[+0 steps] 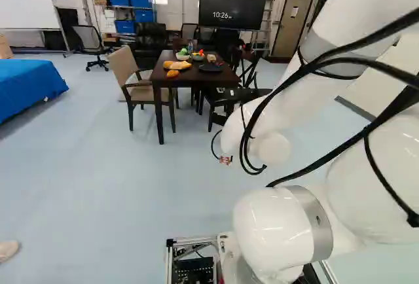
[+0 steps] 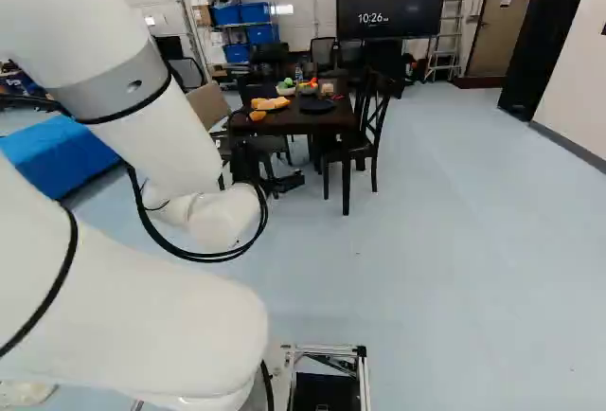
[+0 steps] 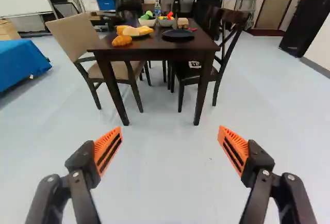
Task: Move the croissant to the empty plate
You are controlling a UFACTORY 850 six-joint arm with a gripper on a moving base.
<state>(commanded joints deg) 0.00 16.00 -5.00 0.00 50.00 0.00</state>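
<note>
Probably the golden-orange croissant [image 3: 122, 41], which lies at the near edge of the dark brown wooden table [image 3: 149, 54], just beside the yellow and pale food pieces [image 3: 138, 31], will be light and a little soft, so its curved surface could be dented or could roll under a hard squeeze. The black end effector with orange pads [image 3: 170, 129] is wide open and empty, well apart from it; I would take the croissant across its thick middle, gently, and not by the thin ends, before bringing it to the round black plate [image 3: 178, 34].
</note>
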